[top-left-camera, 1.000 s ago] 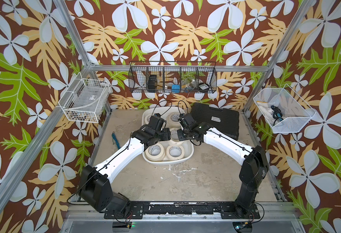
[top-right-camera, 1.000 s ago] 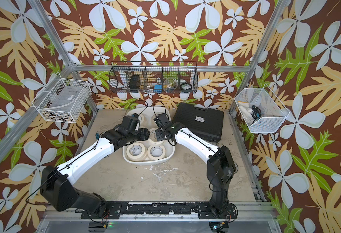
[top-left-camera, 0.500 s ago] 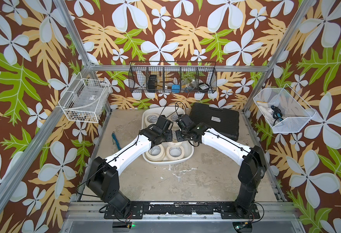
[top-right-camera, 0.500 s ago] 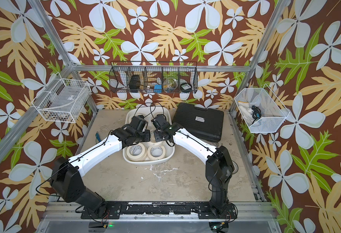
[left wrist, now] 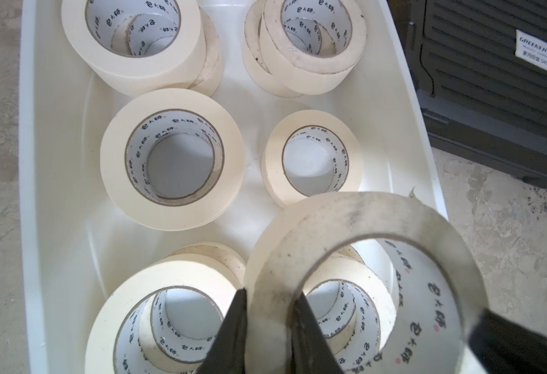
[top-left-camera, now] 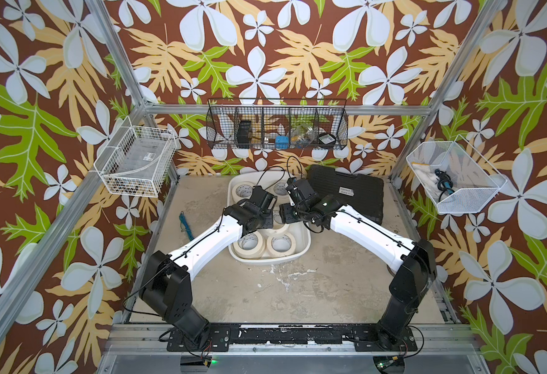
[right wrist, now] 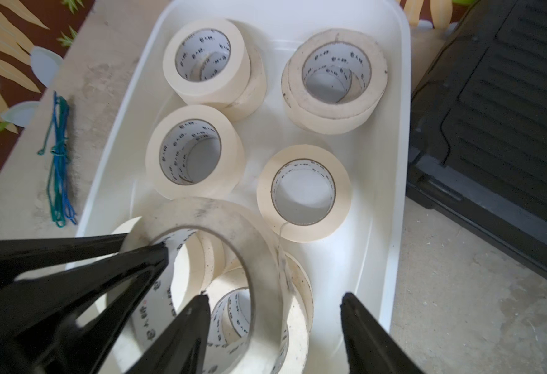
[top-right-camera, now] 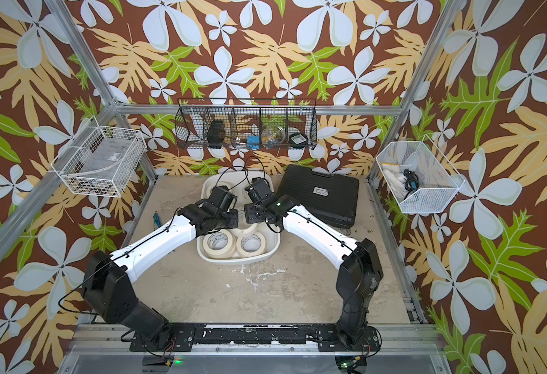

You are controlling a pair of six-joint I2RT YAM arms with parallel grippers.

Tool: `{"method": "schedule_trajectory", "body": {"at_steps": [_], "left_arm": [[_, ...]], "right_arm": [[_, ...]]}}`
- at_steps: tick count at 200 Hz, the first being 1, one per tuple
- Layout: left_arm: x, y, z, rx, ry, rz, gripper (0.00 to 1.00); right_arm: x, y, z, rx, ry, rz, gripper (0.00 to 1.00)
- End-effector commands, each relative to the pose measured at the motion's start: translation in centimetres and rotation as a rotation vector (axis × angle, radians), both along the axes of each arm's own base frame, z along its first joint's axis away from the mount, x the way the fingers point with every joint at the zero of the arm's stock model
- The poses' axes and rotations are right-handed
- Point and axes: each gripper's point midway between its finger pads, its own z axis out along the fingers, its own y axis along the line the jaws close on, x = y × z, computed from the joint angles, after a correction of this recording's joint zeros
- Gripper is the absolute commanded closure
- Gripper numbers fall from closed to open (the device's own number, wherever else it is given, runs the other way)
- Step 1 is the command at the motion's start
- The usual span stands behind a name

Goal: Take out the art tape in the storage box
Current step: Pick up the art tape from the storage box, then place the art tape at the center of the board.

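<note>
Beige tabletop [top-left-camera: 298,291]: box [left wrist: 55,194] toward twelve o'clock, tape [left wrist: 120,155] inside. We log left gripper [left wrist: 270,293] pinching one roll [left wrist: 362,210], right gripper [right wrist: 273,307] spread.

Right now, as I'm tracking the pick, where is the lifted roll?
In the left wrist view, the roll hangs tilted over the near half of the box, its wall pinched by the left fingers; the open right fingers straddle its other side.

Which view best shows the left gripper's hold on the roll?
The left wrist view: the left gripper pinches the wall of the tape roll close up. The right wrist view shows this grip sideways; in both top views the arms hide it.
</note>
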Motion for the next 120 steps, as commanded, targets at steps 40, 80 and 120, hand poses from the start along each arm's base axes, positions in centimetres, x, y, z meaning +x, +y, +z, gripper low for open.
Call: {"method": "schedule_trajectory", "body": {"at_steps": [40,80,120], "left_arm": [[2.8,11.0,2.1,-0.019,-0.044,0.272,0.92],[3.0,20.0,-1.0,-0.012,-0.002,0.54,0.92],[2.2,24.9,-4.4,-0.067,0.027,0.678,0.92]], "right_arm": [[-1.9,-2.6,6.9,0.07,-0.15,0.008,0.26],[-3.3,-4.5,4.4,0.072,-0.129,-0.009,0.26],[-4.2,-6.0,1.3,0.043,-0.077,-0.014,0.26]]}}
